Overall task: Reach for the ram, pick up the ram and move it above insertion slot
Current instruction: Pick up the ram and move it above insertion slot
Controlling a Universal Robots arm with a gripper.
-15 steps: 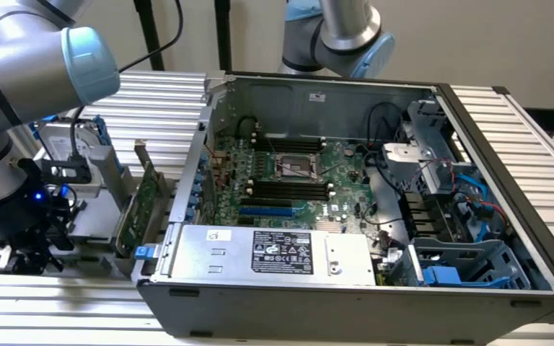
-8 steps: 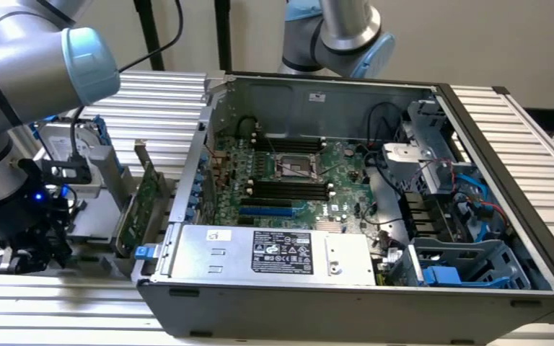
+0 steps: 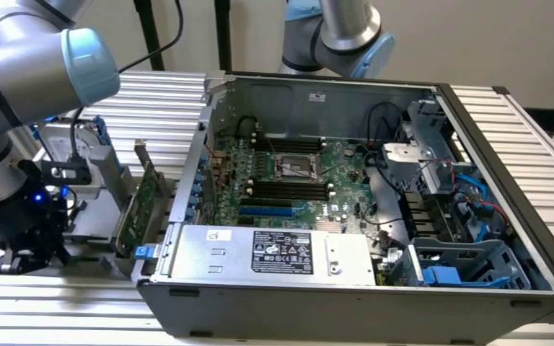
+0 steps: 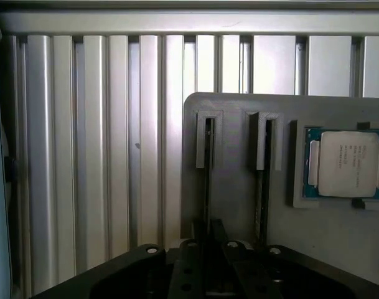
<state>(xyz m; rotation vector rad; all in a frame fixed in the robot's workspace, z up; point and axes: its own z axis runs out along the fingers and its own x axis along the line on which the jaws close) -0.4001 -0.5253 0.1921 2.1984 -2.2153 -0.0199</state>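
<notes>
Two rams sit at the exterior view's left of the open computer case (image 3: 354, 306), on edge in slots of the grey holder (image 4: 234, 199). The gripper (image 4: 209, 229) is near them; clamped on one or not, cannot tell.

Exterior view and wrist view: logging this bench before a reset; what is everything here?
computer case: one, grey, open, on table
motherboard: one, green, inside case
power supply: one, silver, inside case
expansion card: one, green, upright, exterior view's left of case
holder: one, grey, on table
ram: two, dark edge-on, in holder slots
processor: one, silver, on holder
table: one, ribbed silver
robot arm sections: two, grey, blue caps, exterior view's left and behind case
gripper: one, black, near the rams
</notes>
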